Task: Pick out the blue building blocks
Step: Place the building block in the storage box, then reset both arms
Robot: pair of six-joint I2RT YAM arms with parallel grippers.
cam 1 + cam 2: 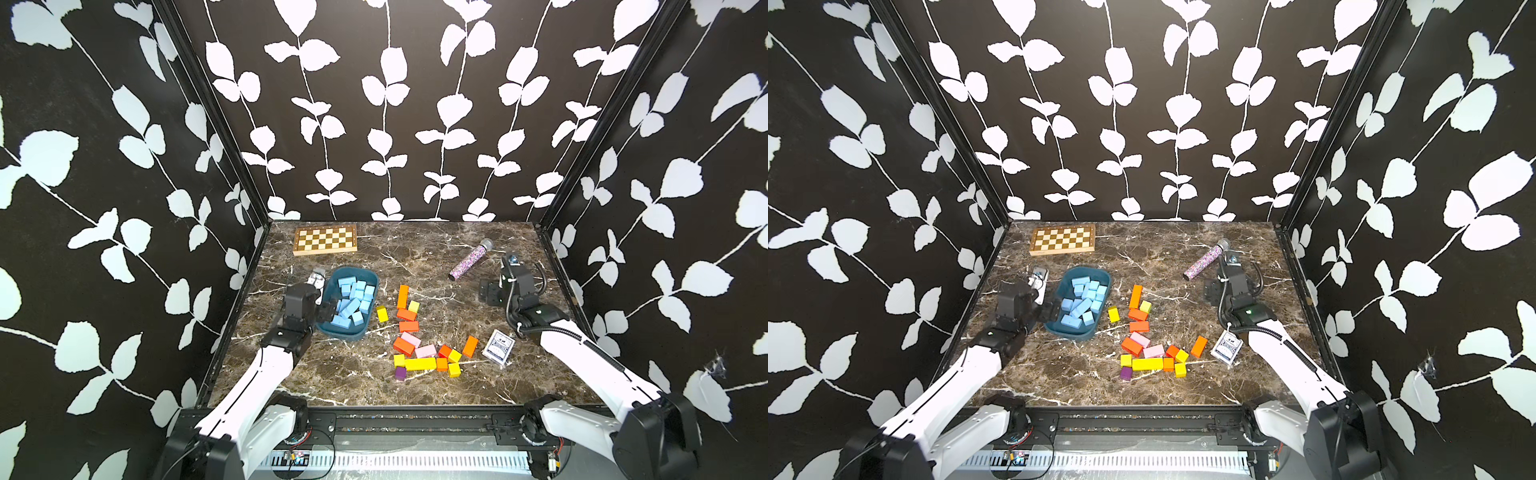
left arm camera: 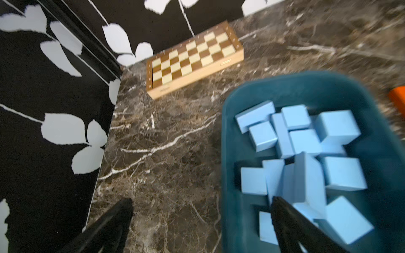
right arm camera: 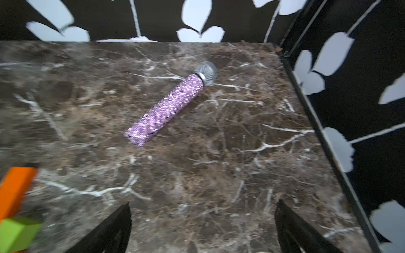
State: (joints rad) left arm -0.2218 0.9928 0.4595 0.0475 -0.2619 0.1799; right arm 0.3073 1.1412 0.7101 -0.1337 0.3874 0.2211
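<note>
Several light blue building blocks (image 1: 353,301) (image 1: 1086,299) (image 2: 306,153) lie piled in a dark teal oval tray (image 1: 345,334) (image 1: 1075,332) (image 2: 228,153) at the left of the marble table. My left gripper (image 1: 320,305) (image 1: 1040,309) (image 2: 202,200) is open and empty. It straddles the tray's left rim, with one finger above the table and the other above the blocks. At the right, behind the coloured pile, my right gripper (image 1: 490,291) (image 1: 1210,289) (image 3: 203,203) hangs open and empty over bare marble. No blue block shows outside the tray.
Orange, yellow, pink and purple blocks (image 1: 419,340) lie scattered at mid table. A chessboard (image 1: 325,240) sits at the back left and a glittery purple microphone (image 1: 469,259) (image 3: 166,109) at the back right. A card deck (image 1: 498,347) lies near the right arm. Walls enclose three sides.
</note>
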